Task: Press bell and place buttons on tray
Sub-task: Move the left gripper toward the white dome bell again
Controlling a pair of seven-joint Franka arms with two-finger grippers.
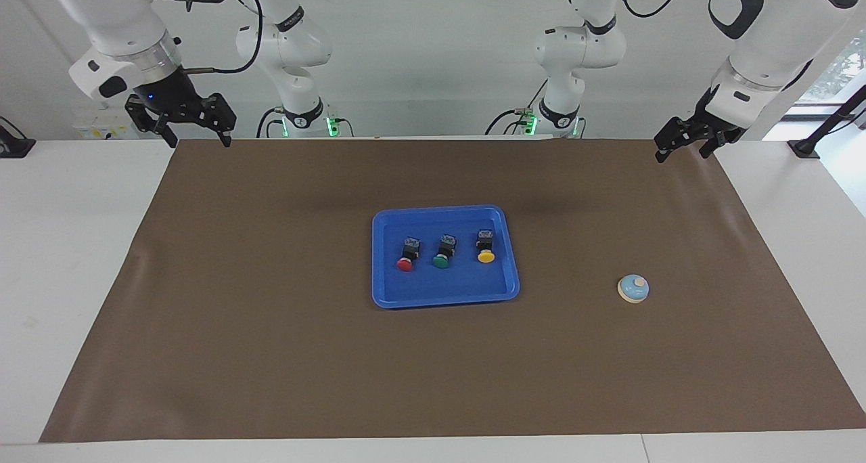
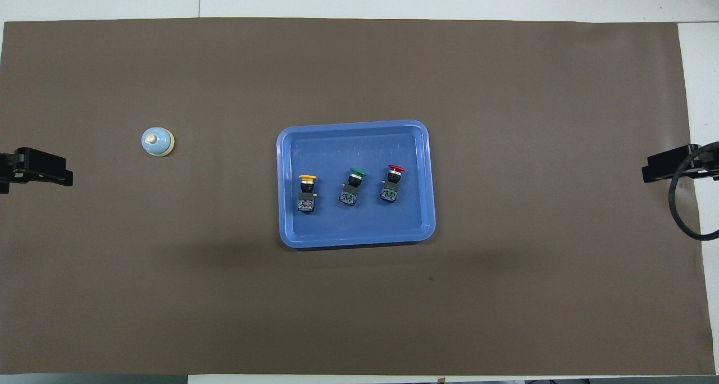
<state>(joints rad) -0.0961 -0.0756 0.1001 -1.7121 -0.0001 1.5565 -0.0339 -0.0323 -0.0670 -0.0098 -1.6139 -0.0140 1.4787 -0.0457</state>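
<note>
Facing view shows the tray [image 1: 444, 297] mid-surface, holding the red button [image 1: 406, 256], green button [image 1: 442, 253] and yellow button [image 1: 485, 248] in a row; the bell [image 1: 633, 288] sits toward the left arm's end; the left pincer [image 1: 683, 146] and right pincer [image 1: 196, 135] hang with fingers spread, holding nothing, over the brown mat's [image 1: 270, 355] short ends.

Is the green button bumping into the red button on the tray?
Apart. The overhead view shows bare blue tray floor between the green button and the red button; the facing view shows the same gap.

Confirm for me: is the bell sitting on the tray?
No, the bell sits on the brown mat, apart from the tray.
</note>
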